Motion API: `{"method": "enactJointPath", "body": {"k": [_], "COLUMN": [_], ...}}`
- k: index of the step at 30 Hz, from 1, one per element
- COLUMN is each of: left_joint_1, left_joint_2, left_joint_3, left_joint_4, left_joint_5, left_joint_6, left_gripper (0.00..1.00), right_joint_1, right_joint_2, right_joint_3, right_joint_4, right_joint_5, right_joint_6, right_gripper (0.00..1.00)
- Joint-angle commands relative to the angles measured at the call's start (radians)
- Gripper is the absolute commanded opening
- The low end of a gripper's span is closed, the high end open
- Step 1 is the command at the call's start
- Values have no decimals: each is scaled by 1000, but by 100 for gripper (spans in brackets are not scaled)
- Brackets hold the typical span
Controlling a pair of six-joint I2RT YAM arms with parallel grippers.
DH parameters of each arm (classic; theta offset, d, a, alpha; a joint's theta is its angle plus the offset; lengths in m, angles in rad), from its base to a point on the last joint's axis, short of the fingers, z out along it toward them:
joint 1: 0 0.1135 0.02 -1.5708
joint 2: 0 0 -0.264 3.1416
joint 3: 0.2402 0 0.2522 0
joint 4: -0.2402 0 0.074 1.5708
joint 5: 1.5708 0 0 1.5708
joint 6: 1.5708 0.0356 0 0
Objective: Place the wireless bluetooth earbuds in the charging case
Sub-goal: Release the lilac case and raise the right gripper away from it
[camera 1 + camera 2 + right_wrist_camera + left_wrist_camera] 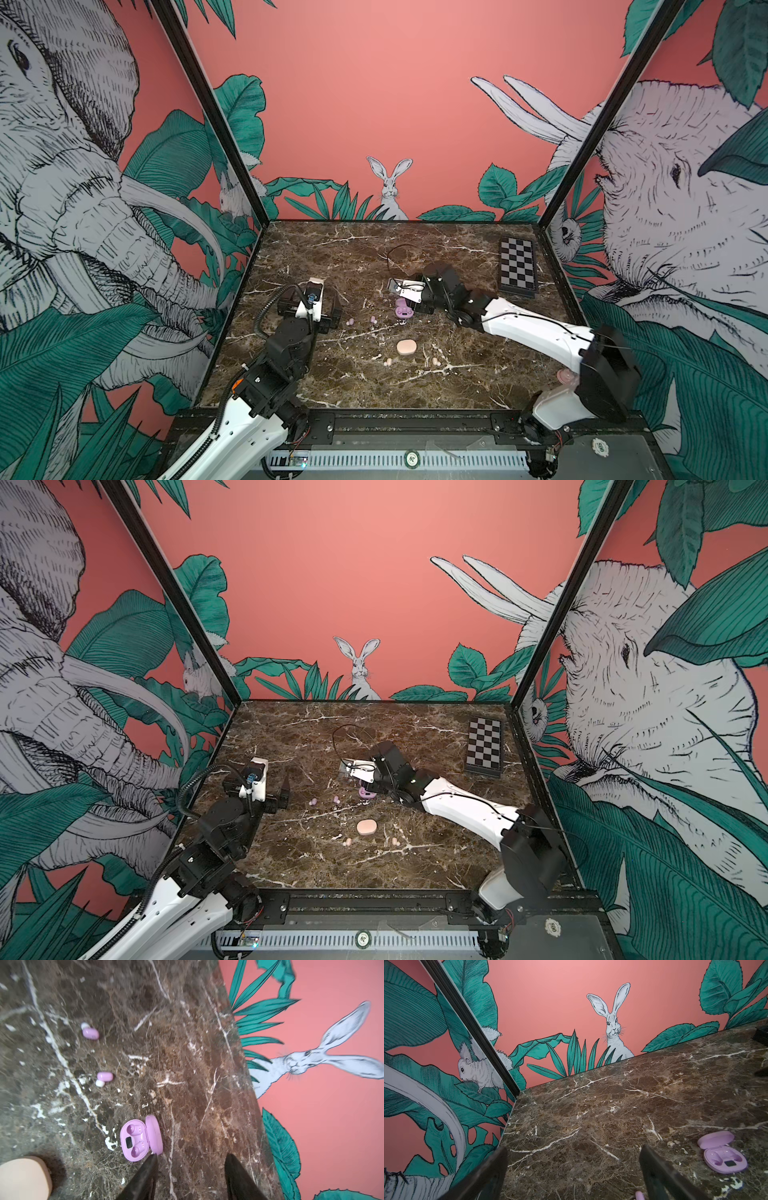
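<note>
The lilac charging case [141, 1138] is lying open on the marble table [457, 374], both wells empty. The right gripper [190, 1157] is hovering beside its lid, jaws apart, holding nothing. Two lilac earbuds [350, 322] are resting at the case's nine o'clock; two peach earbuds [387, 362] are flanking the closed peach case [406, 347]. The left gripper [571, 1159] is gaping wide, empty.

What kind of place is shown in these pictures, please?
Probably a robot test booth, not a home: a marble-patterned tabletop enclosed by printed jungle wall panels, a black-and-white checkerboard in a far corner, and arms mounted on a black metal rail.
</note>
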Motion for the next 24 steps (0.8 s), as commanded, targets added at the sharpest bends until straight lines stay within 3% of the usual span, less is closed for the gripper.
{"method": "enactJointPath", "body": {"k": [1, 7, 12, 14, 20, 24], "left_joint_1": [4, 4, 4, 5, 31, 136], "left_joint_2": [6, -4, 3, 34, 211, 299], "left_joint_3": [13, 40, 98, 133, 329, 402], "left_joint_4": [12, -22, -111, -157, -419, -555], "left_joint_5": [1, 24, 126, 103, 57, 172], "left_joint_6": [4, -53, -135, -183, -297, -389], "left_gripper": [99, 99, 99, 99, 99, 99], "right_joint_1": [2, -7, -10, -22, -31, -23], "right_joint_2": [-130, -287, -396, -422, -452, -351], "right_joint_3": [-30, -51, -65, -48, 50, 191], "right_joint_4": [51, 40, -3, -65, -228, -344], "right_joint_5": [-75, -75, 139, 170, 126, -86], "right_joint_6": [153, 312, 587, 667, 924, 1062], "right_gripper": [75, 98, 98, 98, 98, 98]}}
